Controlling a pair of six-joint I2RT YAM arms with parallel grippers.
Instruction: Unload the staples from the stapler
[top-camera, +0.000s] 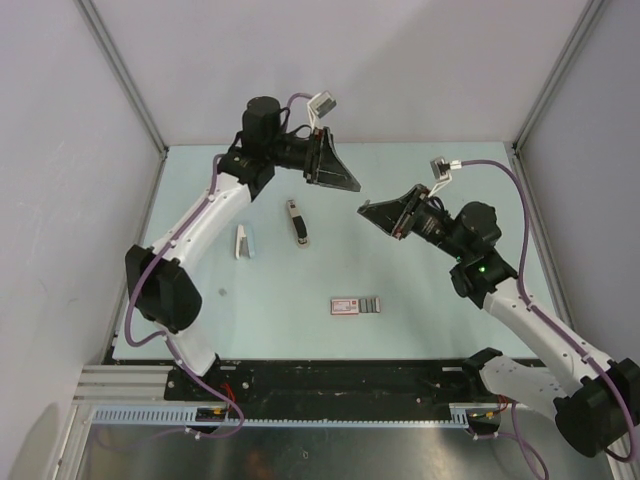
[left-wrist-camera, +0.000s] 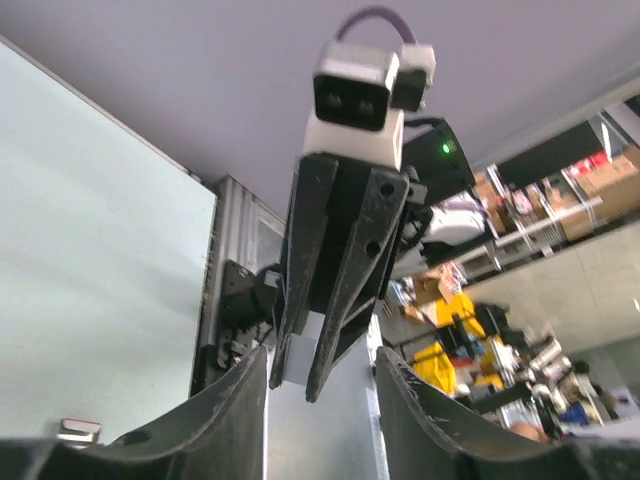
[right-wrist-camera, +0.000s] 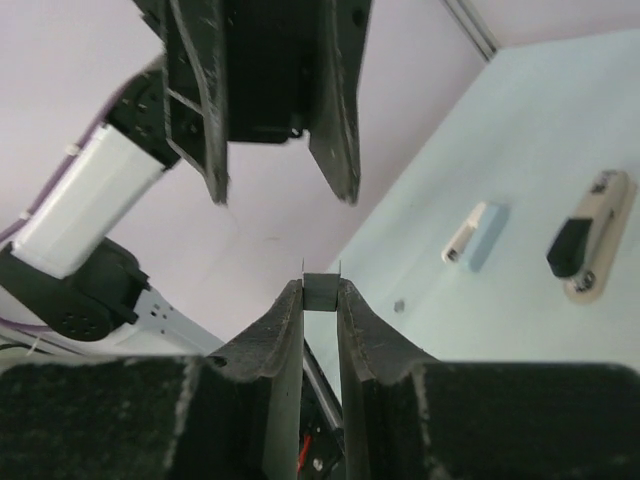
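Right wrist view shows the right tool (right-wrist-camera: 320, 300) pinching a small grey staple piece (right-wrist-camera: 321, 292); the left tool (top-camera: 335, 172) hangs open, empty. On the desk (top-camera: 430, 300) lie the stapler (top-camera: 346, 305) and staples (top-camera: 370, 304), so unloading looks nearly finished.

Table, taken from its centre: at 12 o'clock we log the left gripper (top-camera: 345, 180) and the right gripper (top-camera: 372, 212), which pinches a small grey piece (right-wrist-camera: 321, 292); only a narrow gap lies between them. At 10 o'clock is a beige-and-black object (top-camera: 297, 222), at 9 o'clock a white-and-blue piece (top-camera: 245, 241), and at 6 o'clock the staples (top-camera: 370, 304). We find the centre band and 7 o'clock passable.
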